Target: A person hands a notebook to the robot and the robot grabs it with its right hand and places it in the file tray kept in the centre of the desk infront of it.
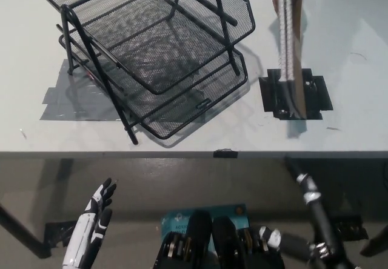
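low at the near desk edge, white left hand is seen resting, fingers spread, holding nothing. black right arm is raised at lower right; its hand's fingers cannot be told. notebook and what looks like a person's hand are in view at upper right. black wire-mesh stacked file tray stands on pale desk. notebook judged light, flat, somewhat floppy; best pinched by the spine edge.
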Robot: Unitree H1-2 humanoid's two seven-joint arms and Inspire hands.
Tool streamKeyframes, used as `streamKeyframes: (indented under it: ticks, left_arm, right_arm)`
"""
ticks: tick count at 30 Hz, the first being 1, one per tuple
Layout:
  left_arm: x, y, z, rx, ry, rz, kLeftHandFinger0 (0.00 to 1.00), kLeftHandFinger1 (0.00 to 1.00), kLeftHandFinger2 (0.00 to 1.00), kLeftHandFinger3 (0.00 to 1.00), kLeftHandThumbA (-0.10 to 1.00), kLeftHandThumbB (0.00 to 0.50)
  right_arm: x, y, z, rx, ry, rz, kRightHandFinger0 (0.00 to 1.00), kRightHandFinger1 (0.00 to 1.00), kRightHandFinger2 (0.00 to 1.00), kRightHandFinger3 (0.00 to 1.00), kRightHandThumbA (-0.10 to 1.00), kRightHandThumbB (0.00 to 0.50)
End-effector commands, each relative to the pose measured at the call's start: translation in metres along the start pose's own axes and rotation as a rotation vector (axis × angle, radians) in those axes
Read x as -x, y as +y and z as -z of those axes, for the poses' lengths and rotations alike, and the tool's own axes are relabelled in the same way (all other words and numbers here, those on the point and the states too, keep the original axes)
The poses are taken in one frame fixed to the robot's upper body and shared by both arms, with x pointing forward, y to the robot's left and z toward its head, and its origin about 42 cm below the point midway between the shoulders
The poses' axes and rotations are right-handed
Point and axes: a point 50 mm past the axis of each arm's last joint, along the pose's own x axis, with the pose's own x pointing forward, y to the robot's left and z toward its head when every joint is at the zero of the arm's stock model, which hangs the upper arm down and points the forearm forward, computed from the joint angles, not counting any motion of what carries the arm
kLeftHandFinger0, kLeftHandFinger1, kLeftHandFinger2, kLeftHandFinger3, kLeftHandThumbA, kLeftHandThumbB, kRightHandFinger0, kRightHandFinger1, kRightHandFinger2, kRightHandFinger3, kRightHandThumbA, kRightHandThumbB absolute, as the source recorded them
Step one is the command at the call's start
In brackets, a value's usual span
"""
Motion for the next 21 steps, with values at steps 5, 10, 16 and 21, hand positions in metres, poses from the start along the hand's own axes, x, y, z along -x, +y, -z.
streamKeyframes:
  ticks: [5,10,16,21]
  left_arm:
    - [-0.005,0.006,-0.009,-0.026,-0.064,-0.035,1.00,1.00,1.00,1.00,1.00,0.342]
    - [-0.008,0.008,-0.010,-0.017,-0.078,-0.038,1.00,1.00,1.00,1.00,1.00,0.326]
    - [-0.009,0.008,-0.009,-0.018,-0.080,-0.030,1.00,1.00,1.00,1.00,1.00,0.334]
    - [-0.011,0.009,-0.009,-0.022,-0.086,-0.030,1.00,1.00,1.00,1.00,1.00,0.327]
  right_arm:
    - [-0.039,-0.027,-0.052,0.099,-0.259,0.263,1.00,1.00,1.00,1.00,1.00,0.282]
    - [-0.053,-0.030,-0.062,0.107,-0.319,0.335,1.00,1.00,1.00,1.00,1.00,0.268]
    - [-0.073,-0.033,-0.062,0.098,-0.303,0.347,1.00,1.00,1.00,1.00,1.00,0.275]
    - [-0.098,-0.031,-0.059,0.136,-0.266,0.339,1.00,1.00,1.00,1.00,1.00,0.309]
